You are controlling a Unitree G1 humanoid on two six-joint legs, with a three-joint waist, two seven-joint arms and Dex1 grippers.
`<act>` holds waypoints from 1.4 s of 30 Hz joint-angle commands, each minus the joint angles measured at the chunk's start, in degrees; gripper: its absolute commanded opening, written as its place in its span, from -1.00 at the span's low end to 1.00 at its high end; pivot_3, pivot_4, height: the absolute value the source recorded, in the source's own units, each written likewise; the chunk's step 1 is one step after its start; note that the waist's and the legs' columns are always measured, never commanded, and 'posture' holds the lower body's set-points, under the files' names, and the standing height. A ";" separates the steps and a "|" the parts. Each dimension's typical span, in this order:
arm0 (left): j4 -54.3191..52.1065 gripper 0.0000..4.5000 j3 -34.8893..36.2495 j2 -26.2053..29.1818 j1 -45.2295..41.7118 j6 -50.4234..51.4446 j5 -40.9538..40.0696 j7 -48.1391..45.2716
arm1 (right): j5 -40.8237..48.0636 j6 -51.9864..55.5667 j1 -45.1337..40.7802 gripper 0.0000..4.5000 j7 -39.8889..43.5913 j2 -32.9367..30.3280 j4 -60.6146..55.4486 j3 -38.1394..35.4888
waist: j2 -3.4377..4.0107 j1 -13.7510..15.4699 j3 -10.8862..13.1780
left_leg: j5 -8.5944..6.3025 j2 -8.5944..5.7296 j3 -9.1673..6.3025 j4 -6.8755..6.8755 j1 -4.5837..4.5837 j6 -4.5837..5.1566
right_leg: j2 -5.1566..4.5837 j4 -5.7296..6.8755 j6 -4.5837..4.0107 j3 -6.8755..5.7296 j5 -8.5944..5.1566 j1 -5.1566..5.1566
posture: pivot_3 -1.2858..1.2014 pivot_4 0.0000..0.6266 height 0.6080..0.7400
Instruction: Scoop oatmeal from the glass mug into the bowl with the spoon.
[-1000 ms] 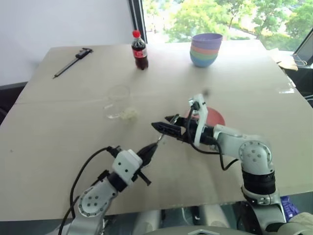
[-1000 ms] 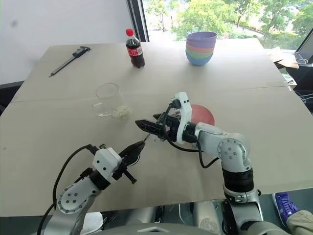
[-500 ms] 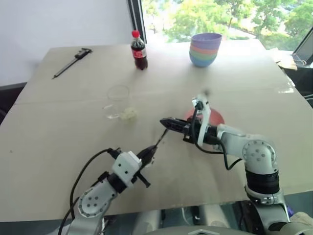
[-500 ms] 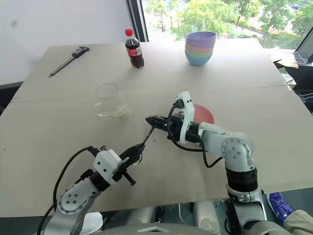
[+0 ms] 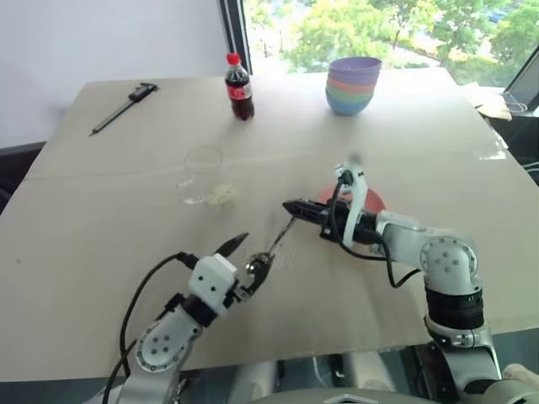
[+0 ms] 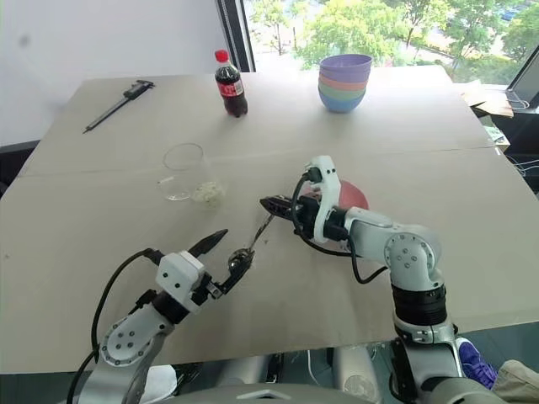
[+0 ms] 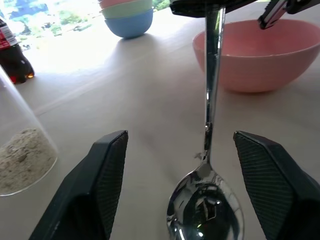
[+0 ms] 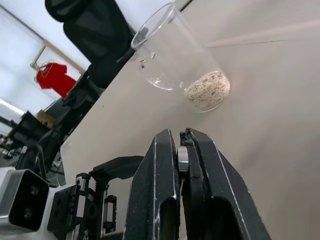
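My right gripper (image 5: 290, 206) is shut on the end of the spoon's thin handle (image 8: 182, 160), just in front of the pink bowl (image 5: 372, 202). The silver spoon (image 7: 205, 210) slants down towards me. Its oval bowl (image 5: 255, 265) lies between the spread fingers of my left gripper (image 5: 253, 252), which is open and not touching it. The glass mug (image 5: 202, 172) stands beyond my left gripper. The oatmeal (image 7: 22, 152) is a pale heap at the mug's bottom.
A red-capped cola bottle (image 5: 240, 87) and a stack of coloured bowls (image 5: 354, 84) stand at the far side of the table. A dark caliper (image 5: 125, 107) lies at the far left. My right gripper's jaws are between the mug and the pink bowl.
The right gripper closed on the spoon's handle. The left gripper then opened and let go of the spoon's bowl end, drawing back slightly to the left.
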 commanded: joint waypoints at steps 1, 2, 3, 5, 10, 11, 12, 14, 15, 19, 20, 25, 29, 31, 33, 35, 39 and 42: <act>-4.11 0.44 5.76 -2.68 -0.79 2.25 4.10 8.54 | 4.69 0.44 -3.26 -1.00 -2.76 1.15 1.00 -4.48 | 0.00 0.05 0.00 | 0.00 0.00 -0.01 0.00 0.00 0.00 | 0.00 0.00 0.00 0.00 0.00 0.00 | 0.03 -0.52 1.00; -4.38 0.44 7.56 -3.65 -1.11 2.77 5.50 11.02 | 5.85 0.65 -4.09 -1.00 -3.87 1.35 1.93 -5.64 | 0.00 0.07 0.00 | 0.00 0.00 -0.01 0.00 0.00 0.00 | 0.00 0.00 0.00 -0.01 0.00 0.00 | 0.03 -0.52 1.00; -4.66 0.44 9.20 -4.41 -1.18 2.34 6.27 12.69 | 6.66 0.77 -4.86 -1.00 -4.77 1.43 2.75 -6.57 | 0.00 0.08 0.00 | 0.00 -0.01 -0.01 0.00 0.00 0.00 | 0.00 0.01 0.00 0.00 0.00 0.00 | 0.03 -0.52 1.00; -4.91 0.44 13.15 -5.67 -1.12 0.40 7.05 15.78 | 7.63 0.50 -6.38 -1.00 -6.54 1.43 4.39 -8.16 | 0.00 0.03 0.00 | 0.00 0.00 -0.01 0.01 0.01 0.00 | 0.01 0.02 0.00 -0.01 0.01 0.01 | 0.03 -0.52 1.00; -1.58 0.44 17.17 -4.69 -4.31 2.66 7.22 17.51 | 8.20 -0.26 -9.74 -1.00 -8.26 0.24 7.27 -10.65 | 0.00 0.20 0.00 | 0.00 -0.01 -0.01 0.00 -0.03 0.00 | -0.04 0.02 0.00 -0.03 0.01 -0.01 | 0.03 -0.52 1.00; -0.37 0.44 17.13 -4.12 -5.38 3.50 6.82 17.05 | 8.17 -0.48 -10.48 -1.00 -8.34 -0.02 7.79 -11.05 | 0.01 0.25 0.01 | 0.00 -0.02 -0.02 0.00 -0.03 0.00 | -0.05 0.02 0.00 -0.05 0.01 -0.01 | 0.03 -0.52 1.00; 1.45 0.44 16.55 -3.32 -6.97 4.66 5.69 15.70 | 8.25 -0.77 -11.59 -1.00 -8.48 -0.34 8.53 -11.61 | 0.03 0.25 0.01 | 0.00 -0.05 -0.02 0.00 -0.04 0.00 | -0.06 0.02 0.00 -0.05 0.01 0.00 | 0.03 -0.52 1.00; 4.39 0.44 15.66 -1.64 -9.81 6.20 4.96 13.85 | 8.68 -1.04 -13.47 -1.00 -8.82 -0.85 9.73 -12.56 | 0.03 0.08 0.02 | 0.01 -0.08 0.00 0.03 -0.02 0.01 | -0.04 0.07 0.00 -0.05 0.01 0.00 | 0.03 -0.52 1.00; 5.58 0.44 15.77 -1.00 -11.15 6.44 4.43 13.29 | 9.03 -1.12 -14.23 -1.00 -9.29 -0.92 10.28 -13.06 | 0.03 0.04 0.02 | 0.01 -0.07 0.00 0.04 -0.01 0.01 | -0.01 0.09 0.00 -0.04 0.01 0.00 | 0.03 -0.52 1.00; 8.81 0.44 16.87 0.83 -14.12 6.52 4.04 12.70 | 9.39 -1.53 -15.22 -1.00 -10.68 -1.20 10.84 -14.07 | 0.02 -0.20 0.01 | 0.02 -0.03 0.02 0.03 0.01 -0.01 | 0.02 0.20 0.00 -0.01 0.01 -0.05 | 0.03 -0.52 1.00; 9.88 0.44 17.00 1.30 -14.95 6.59 3.80 12.41 | 9.35 -1.83 -15.39 -1.00 -11.12 -1.29 10.88 -14.33 | 0.03 -0.14 0.01 | 0.02 -0.03 0.06 0.01 -0.04 -0.01 | 0.00 0.25 0.00 0.02 0.00 -0.15 | 0.03 -0.52 1.00; 14.09 0.44 16.72 3.45 -18.04 6.82 3.01 10.96 | 9.41 -2.87 -15.42 -1.00 -12.89 -1.57 10.51 -15.00 | 0.02 -0.09 0.01 | 0.09 -0.07 0.14 0.05 -0.46 -0.14 | -0.09 0.46 0.00 0.11 0.01 -0.64 | 0.03 -0.52 1.00; 17.83 0.44 16.66 5.37 -20.97 6.37 2.25 9.44 | 8.27 -3.24 -15.30 -1.00 -12.63 -3.46 10.69 -14.81 | 0.01 -0.06 0.01 | 0.14 -0.10 0.14 0.27 -0.92 -0.22 | -0.11 0.74 0.00 0.11 0.01 -1.11 | 0.03 -0.52 1.00; 19.53 0.44 16.11 6.12 -22.30 5.87 2.04 8.54 | 7.43 -3.70 -15.21 -1.00 -12.03 -4.53 11.18 -14.65 | 0.01 -0.02 0.00 | 0.14 -0.10 0.14 0.27 -0.91 -0.21 | -0.11 0.76 0.00 0.11 0.01 -1.11 | 0.03 -0.52 1.00; 21.11 0.44 15.59 6.51 -23.51 5.36 1.96 7.87 | 7.11 -4.08 -15.23 -1.00 -11.71 -5.11 11.49 -14.58 | 0.01 -0.03 0.01 | 0.12 -0.10 0.15 0.27 -0.91 -0.17 | -0.11 0.76 0.00 0.12 0.01 -1.11 | 0.03 -0.52 1.00; 22.73 0.44 15.21 6.64 -24.77 4.77 1.90 7.45 | 6.87 -4.31 -15.24 -1.00 -11.56 -5.34 11.57 -14.46 | 0.01 -0.05 0.00 | 0.11 -0.10 0.15 0.27 -0.90 -0.17 | -0.11 0.77 0.00 0.13 0.01 -1.11 | 0.03 -0.52 1.00; 25.24 0.44 14.98 6.46 -26.70 3.53 1.58 7.07 | 6.53 -4.52 -15.08 -1.00 -11.36 -5.35 11.45 -14.23 | 0.01 -0.11 0.01 | 0.15 -0.09 0.18 0.28 -0.91 -0.23 | -0.10 0.78 0.00 0.16 0.01 -1.14 | 0.03 -0.52 1.00; 26.31 0.44 14.76 6.34 -27.88 2.61 1.22 6.93 | 6.50 -4.69 -14.99 -1.00 -11.43 -5.21 11.37 -14.16 | 0.01 -0.07 0.00 | 0.15 -0.08 0.19 0.28 -0.94 -0.23 | -0.12 0.78 0.00 0.17 0.01 -1.17 | 0.03 -0.52 1.00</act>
